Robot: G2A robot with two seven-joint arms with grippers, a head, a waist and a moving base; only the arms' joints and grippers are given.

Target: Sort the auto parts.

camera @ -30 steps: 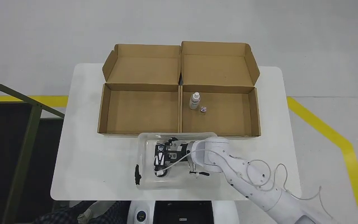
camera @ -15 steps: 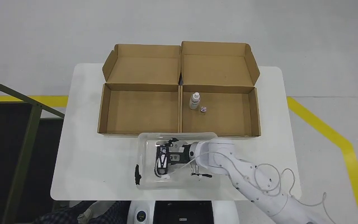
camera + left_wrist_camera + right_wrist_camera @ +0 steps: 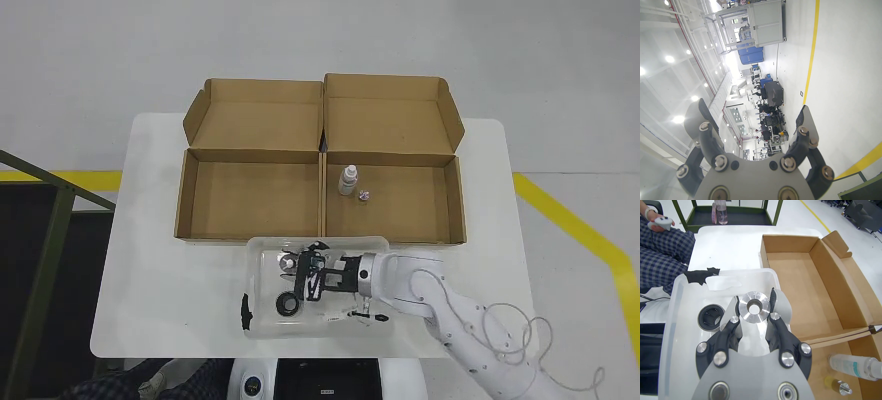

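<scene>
top view: the right gripper (image 3: 303, 277) is raised above the clear bin (image 3: 372, 243), which stands at the near edge of the bench (image 3: 160, 280). a black bearing (image 3: 287, 303) lies in the bin just beside the gripper. two open cardboard boxes (image 3: 250, 200) stand just beyond the bin, and the one on the right holds a small bottle (image 3: 347, 180).
left wrist view: the fingers of the left gripper (image 3: 753, 106) stand spread wide apart.
right wrist view: the right fingers are clamped on a silver disc (image 3: 754, 308) above the bin, with the bearing close beside it.
</scene>
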